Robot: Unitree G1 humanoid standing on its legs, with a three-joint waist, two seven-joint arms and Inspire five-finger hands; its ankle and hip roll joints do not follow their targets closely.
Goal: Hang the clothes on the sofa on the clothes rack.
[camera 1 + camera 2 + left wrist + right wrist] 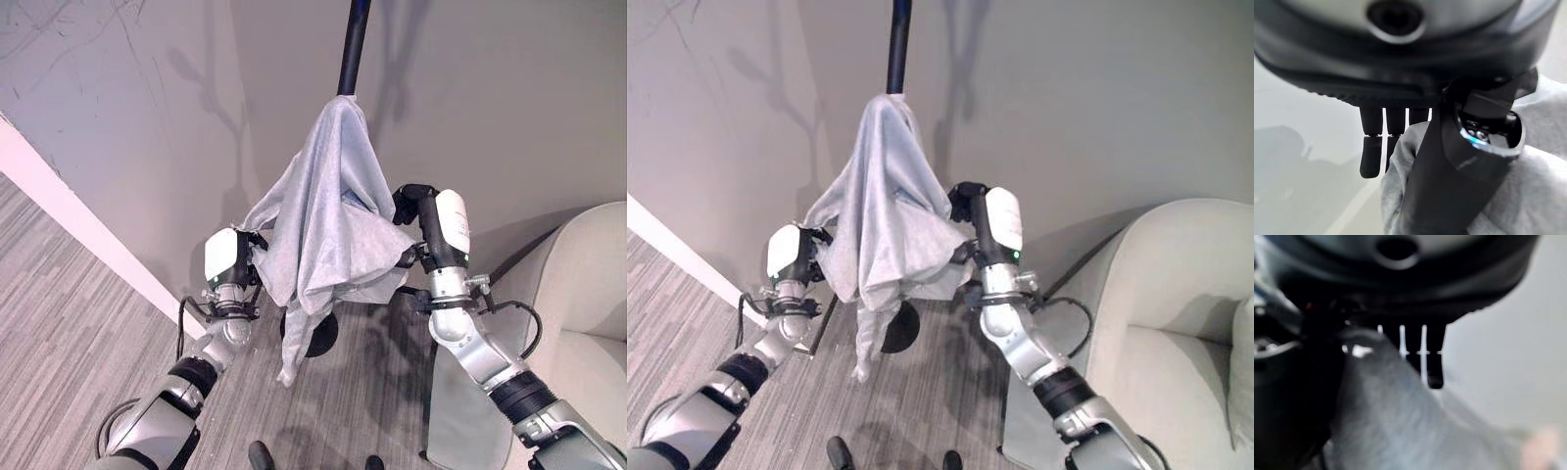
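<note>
Now the grey garment (328, 211) hangs draped over the clothes rack (353, 44), its top bunched round the black pole w/ folds spreading out to both sides and one long tail dangling down toward the rack's round black base (318, 335) on the grey carpet (69, 313). Left hand (233, 257) is up against the garment's left edge; in the left wrist view its fingers (1371, 147) run straight down beside the cloth, thumb (1449, 161) laid across the fabric, and the hand is closed, pinching the garment's edge. Right hand (421, 220) is at the garment's right side, fabric over its front; right wrist view shows fingers (1434, 362) straight w/ cloth lying over part of them, grip not clear, can't tell. Beige sofa (588, 294) sits off to the right, by the grey wall (509, 98). White baseboard (78, 230) runs along the left.
</note>
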